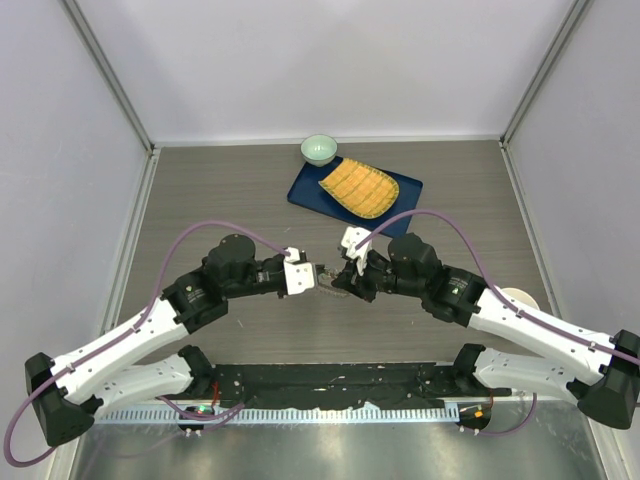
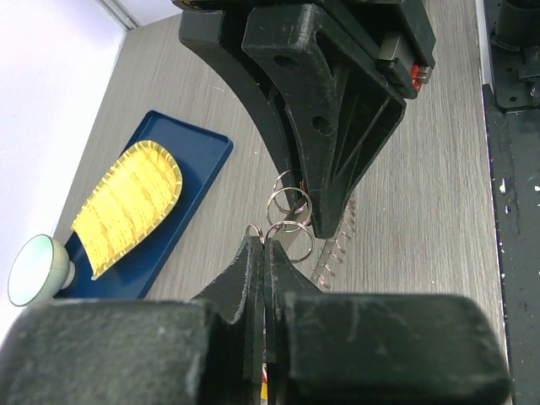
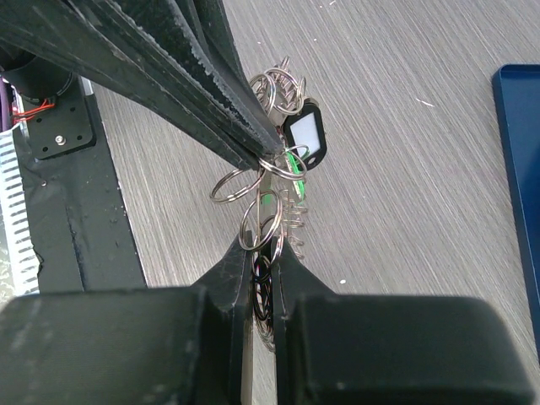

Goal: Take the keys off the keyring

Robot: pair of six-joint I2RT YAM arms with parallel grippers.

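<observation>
The keyring (image 1: 328, 283) is a bunch of linked silvery split rings held well above the table between both grippers. My left gripper (image 1: 316, 279) is shut, its tips (image 2: 263, 243) pinching a small ring at the bunch's edge. My right gripper (image 1: 341, 283) is shut on several rings (image 3: 268, 202) stacked between its fingers (image 3: 268, 250). In the right wrist view the left gripper (image 3: 263, 154) comes in from the upper left. A black tag with a white label (image 3: 304, 135) and a bit of green plastic (image 3: 292, 160) hang from the bunch. I cannot make out any single key for certain.
A thin wire coil (image 2: 337, 249) hangs from the bunch. Farther back a blue tray (image 1: 305, 190) carries a yellow woven pad (image 1: 358, 187), with a pale green bowl (image 1: 319, 149) behind it. A white round object (image 1: 522, 297) sits at the right.
</observation>
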